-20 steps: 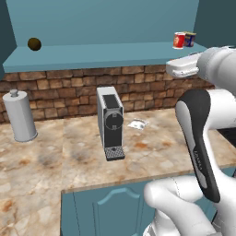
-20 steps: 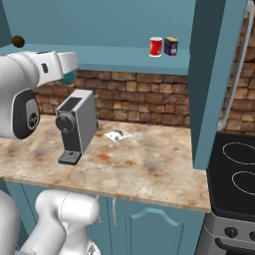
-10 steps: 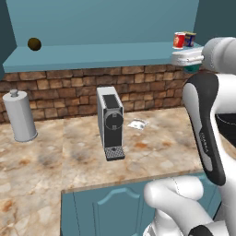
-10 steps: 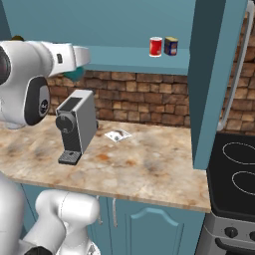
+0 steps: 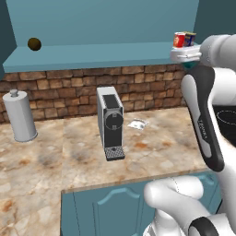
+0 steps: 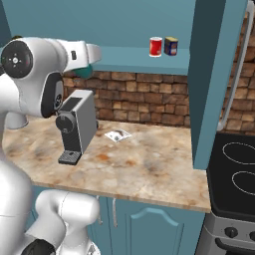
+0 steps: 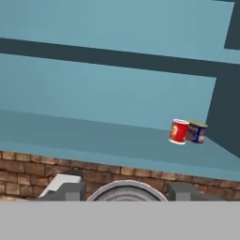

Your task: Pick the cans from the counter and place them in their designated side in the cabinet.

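The red can (image 5: 179,40) with a white band stands at the right end of the cabinet shelf (image 5: 92,53), beside a dark blue can (image 5: 189,38). Both also stand far ahead in the hand view, red can (image 7: 178,131) left of the dark blue can (image 7: 197,132). My gripper (image 5: 186,57) is raised to shelf height just below and in front of them, shut on the teal can (image 6: 84,71). Its silver top (image 7: 125,193) sits between my fingertips (image 7: 70,191). The marbled counter (image 6: 149,164) lies far below.
A grey coffee machine (image 5: 110,122) stands mid-counter, a small paper packet (image 5: 137,124) to its right and a grey canister (image 5: 19,116) to the left. A brown ball (image 5: 34,44) rests on the shelf's left end. The cabinet's side wall (image 6: 214,79) and stove (image 6: 239,169) are right.
The arm has swung up and toward the shelf's right end, carrying the teal can closer to the red and dark blue cans. Nothing else has moved.
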{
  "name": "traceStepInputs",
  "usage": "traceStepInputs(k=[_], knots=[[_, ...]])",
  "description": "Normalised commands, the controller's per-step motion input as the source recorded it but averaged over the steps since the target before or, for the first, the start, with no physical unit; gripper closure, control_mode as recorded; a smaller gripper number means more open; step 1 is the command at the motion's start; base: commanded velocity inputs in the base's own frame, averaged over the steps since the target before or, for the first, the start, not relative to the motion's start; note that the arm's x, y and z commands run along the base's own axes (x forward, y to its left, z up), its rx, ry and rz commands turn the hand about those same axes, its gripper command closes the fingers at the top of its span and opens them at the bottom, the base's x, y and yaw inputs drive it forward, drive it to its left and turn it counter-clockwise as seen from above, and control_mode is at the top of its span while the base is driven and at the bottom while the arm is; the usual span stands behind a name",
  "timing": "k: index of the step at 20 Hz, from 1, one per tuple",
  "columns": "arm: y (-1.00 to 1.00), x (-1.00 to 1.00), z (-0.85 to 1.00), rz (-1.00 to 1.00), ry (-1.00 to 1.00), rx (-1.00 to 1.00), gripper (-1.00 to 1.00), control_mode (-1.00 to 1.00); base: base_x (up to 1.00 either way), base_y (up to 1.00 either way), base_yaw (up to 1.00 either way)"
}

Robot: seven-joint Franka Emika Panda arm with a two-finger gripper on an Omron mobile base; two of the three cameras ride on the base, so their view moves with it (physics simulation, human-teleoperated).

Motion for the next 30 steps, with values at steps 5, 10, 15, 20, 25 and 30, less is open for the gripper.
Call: traceStepInputs(k=[5, 10, 15, 20, 25, 30], knots=[[-0.17, 0.40, 0.00, 0.00, 0.00, 0.00, 1.00, -1.00, 0.00, 0.00, 0.00], [-0.13, 0.43, 0.00, 0.00, 0.03, 0.01, 1.00, -1.00, 0.00, 0.00, 0.00], [-0.13, 0.43, 0.00, 0.00, 0.04, 0.02, 1.00, -1.00, 0.00, 0.00, 0.00], [-0.09, 0.40, -0.01, -0.01, 0.00, 0.01, 1.00, -1.00, 0.00, 0.00, 0.00], [-0.06, 0.41, -0.04, -0.01, 0.01, 0.01, 1.00, -1.00, 0.00, 0.00, 0.00], [-0.12, 0.42, -0.03, -0.01, 0.01, 0.00, 1.00, -1.00, 0.00, 0.00, 0.00]])
